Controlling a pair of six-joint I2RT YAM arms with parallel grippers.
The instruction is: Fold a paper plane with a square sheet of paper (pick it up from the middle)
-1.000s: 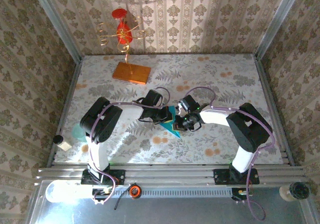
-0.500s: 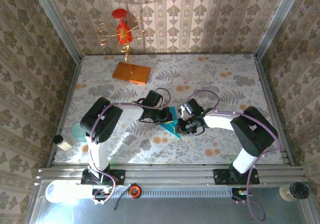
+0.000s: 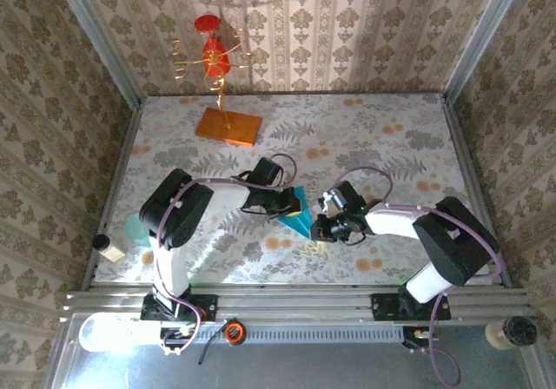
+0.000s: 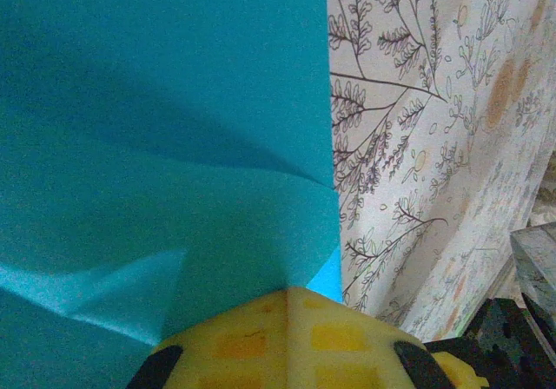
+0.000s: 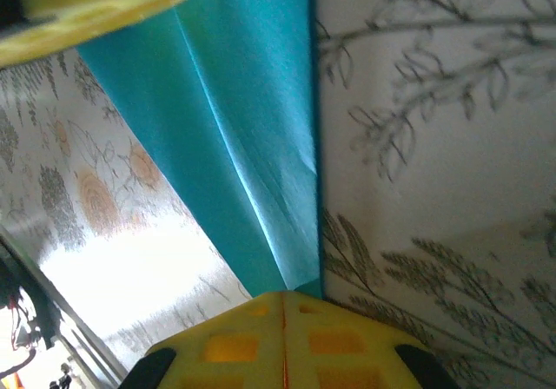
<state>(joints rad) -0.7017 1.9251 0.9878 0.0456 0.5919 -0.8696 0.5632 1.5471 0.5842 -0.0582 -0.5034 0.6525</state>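
Plane mid-fold, one closed gripper at each end.

We see the paper plane [image 3: 300,221] lying mid-table [image 3: 391,154] between the arms, a narrow cyan wedge. The left gripper [image 3: 292,203] is clamped tight on its wide end; we judge that anchors it so the creases don't spring open. The right gripper [image 3: 320,227], jaws together, meets the pointed tip from the near right. We can't tell whether it's pinching the tip or just pressing it flat. The lengthwise crease runs straight into the right fingertips, so the tool sits in line with the fold, probably to sharpen it.
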